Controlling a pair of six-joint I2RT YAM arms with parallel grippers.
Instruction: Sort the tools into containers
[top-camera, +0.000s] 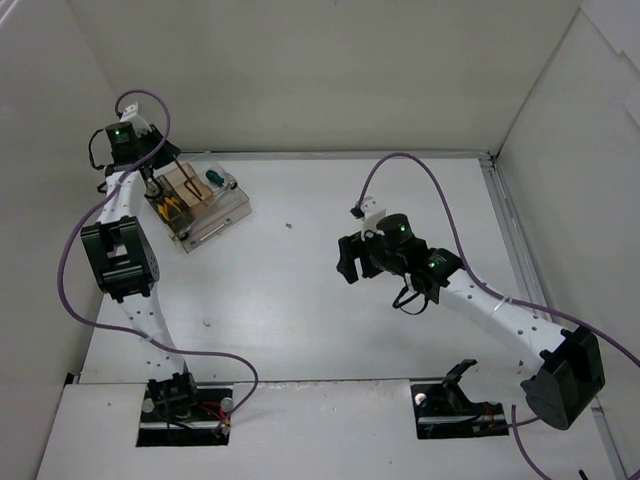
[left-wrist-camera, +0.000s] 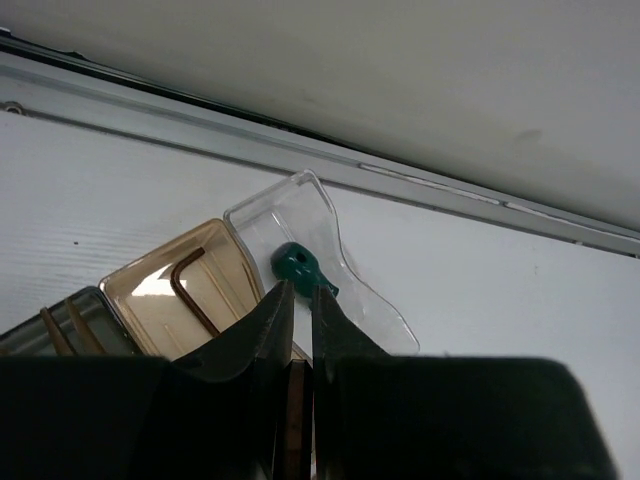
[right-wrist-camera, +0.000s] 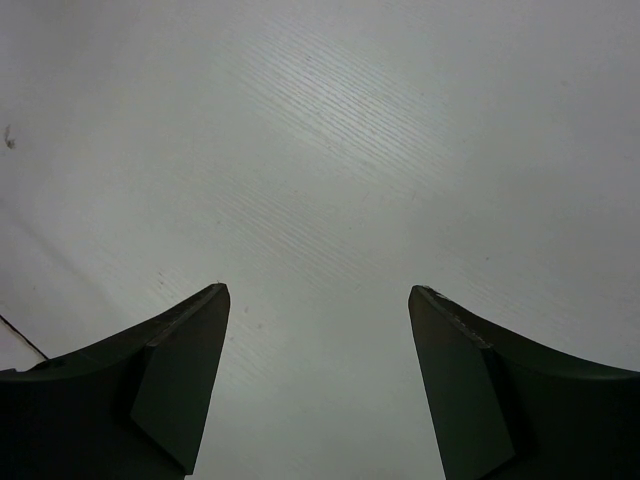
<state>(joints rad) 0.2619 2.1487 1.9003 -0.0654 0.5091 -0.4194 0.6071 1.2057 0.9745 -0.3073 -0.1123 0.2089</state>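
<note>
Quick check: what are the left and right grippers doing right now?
Left gripper: closed, apparently pinching a brown hex key.
Right gripper: open, holding nothing.

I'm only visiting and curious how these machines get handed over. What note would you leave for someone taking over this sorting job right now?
Left tool: fingers almost together over the tray, holding a hex key.
Right tool: open, empty, above the bare table.
Done: yellow pliers are in the tray, and the screwdriver's handle sits in the clear end compartment.
Left: set down the hex key and let it go. The top view shows no hand tool lying outside the tray.
</note>
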